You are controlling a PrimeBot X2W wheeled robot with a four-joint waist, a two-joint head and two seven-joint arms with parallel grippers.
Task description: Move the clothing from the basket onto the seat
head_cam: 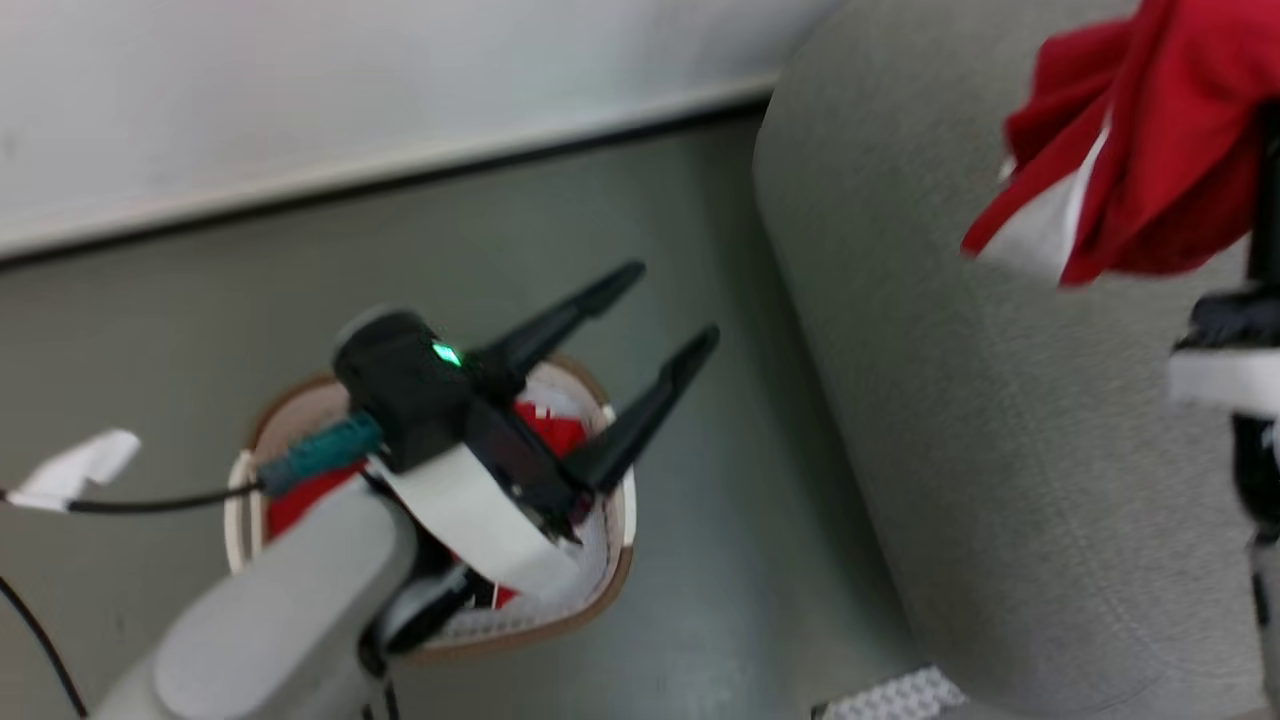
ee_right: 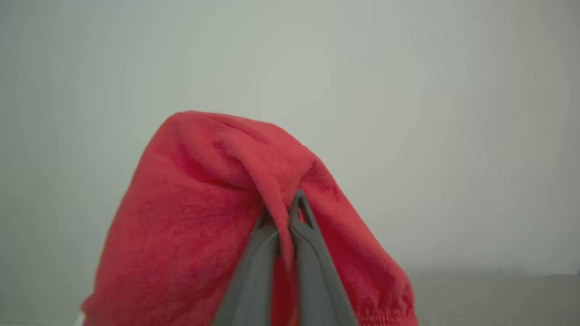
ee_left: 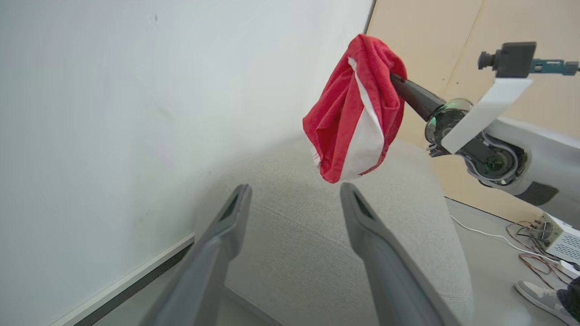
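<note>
Clothing (head_cam: 1150, 150) is only partly moved: red fabric (head_cam: 545, 432) lies in the basket (head_cam: 622, 520) under my left pincer (head_cam: 672, 302), spread wide and empty; rightward, over the seat (head_cam: 950, 450), my right pincer (ee_right: 282, 213) is clenched on one hanging piece. I reckon dropping it, then more fetching, remains. Grey floor (head_cam: 200, 300), white wall (head_cam: 300, 80) behind.

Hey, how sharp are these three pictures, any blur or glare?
Head view: slightly smeared, the clothing and left gripper soft-edged. Left wrist view: crisp, evenly lit, no glare. Right wrist view: the clothing close and fuzzy where the right gripper pinches it.
</note>
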